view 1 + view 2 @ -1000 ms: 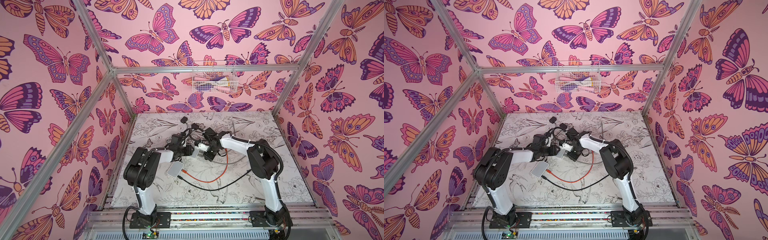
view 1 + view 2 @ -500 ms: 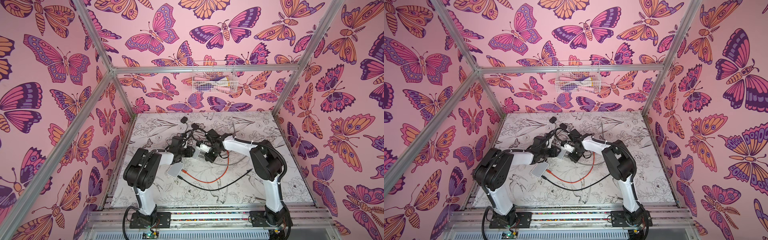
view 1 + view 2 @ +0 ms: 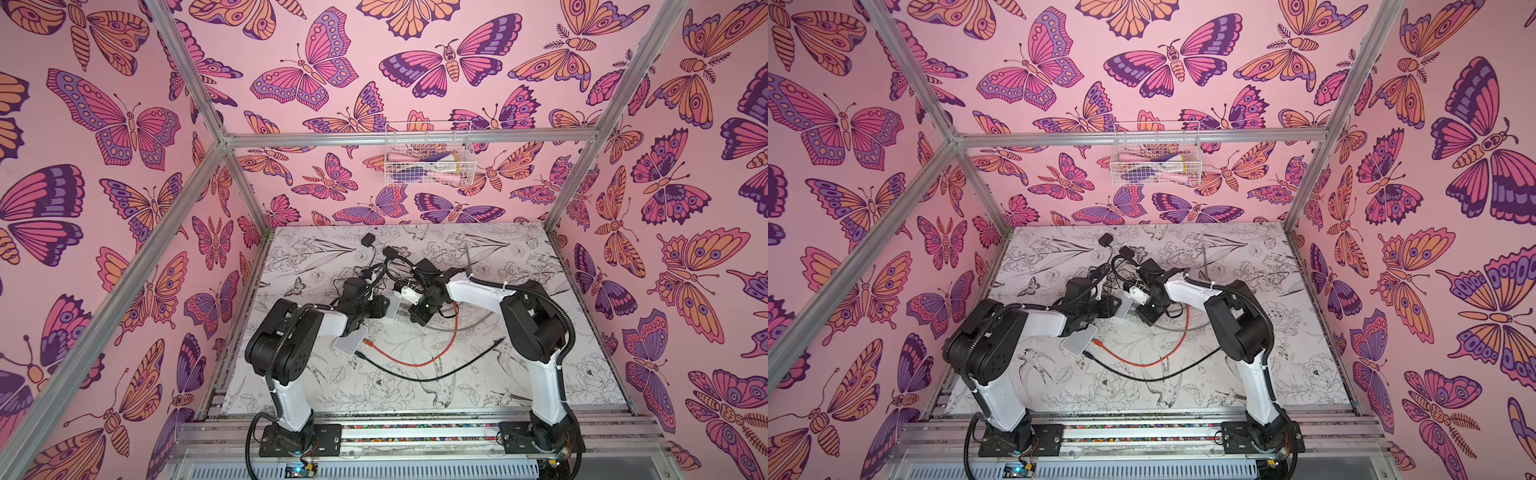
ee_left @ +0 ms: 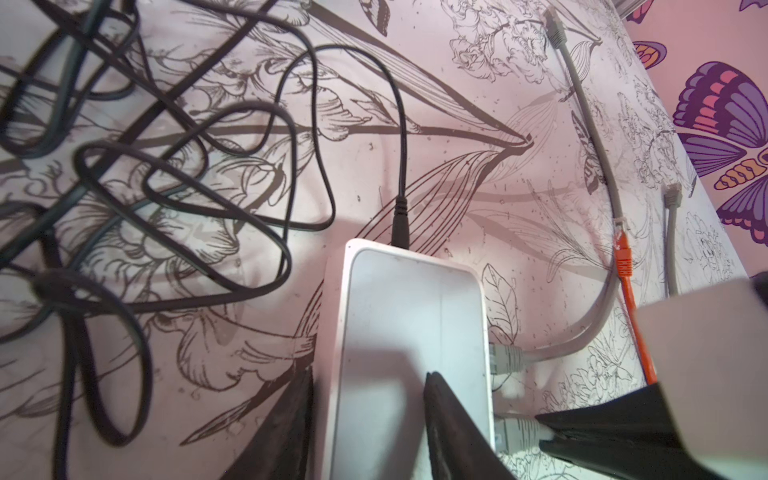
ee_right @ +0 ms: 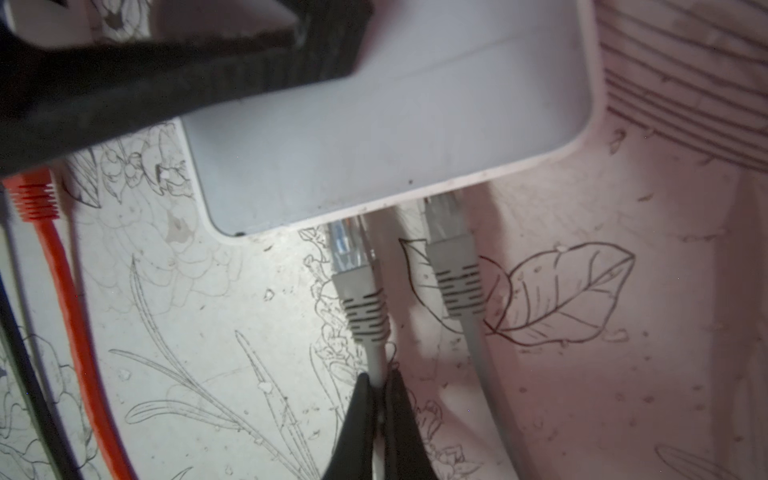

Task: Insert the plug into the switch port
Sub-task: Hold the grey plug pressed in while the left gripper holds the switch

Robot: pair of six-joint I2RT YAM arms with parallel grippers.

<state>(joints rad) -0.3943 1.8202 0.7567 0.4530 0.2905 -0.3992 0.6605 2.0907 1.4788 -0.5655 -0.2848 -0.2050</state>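
My left gripper [image 4: 370, 374] is part open at the white switch [image 4: 411, 316], one finger along its side and the other on its flat face. In both top views the switch [image 3: 390, 303] [image 3: 1123, 308] sits mid-table between the two grippers. The right gripper [image 5: 379, 376] is shut on a grey cable just behind the plug [image 5: 349, 249]. The plug's clear tip touches the switch's [image 5: 395, 137] port edge, with most of its clear body still showing outside. Beside it a second grey plug [image 5: 446, 224] sits in a port. In the left wrist view the held plug [image 4: 515, 430] meets the switch's side.
An orange cable [image 3: 432, 357] and a black cable [image 3: 436, 374] lie loose in front of the grippers. A second white box [image 3: 351, 341] rests by the left arm. Tangled black cords [image 4: 137, 166] and adapters [image 3: 368, 240] lie behind. A wire basket [image 3: 428, 160] hangs on the back wall.
The right arm's elbow has drifted slightly to the right. The right gripper keeps its hold, and the switch has not moved.
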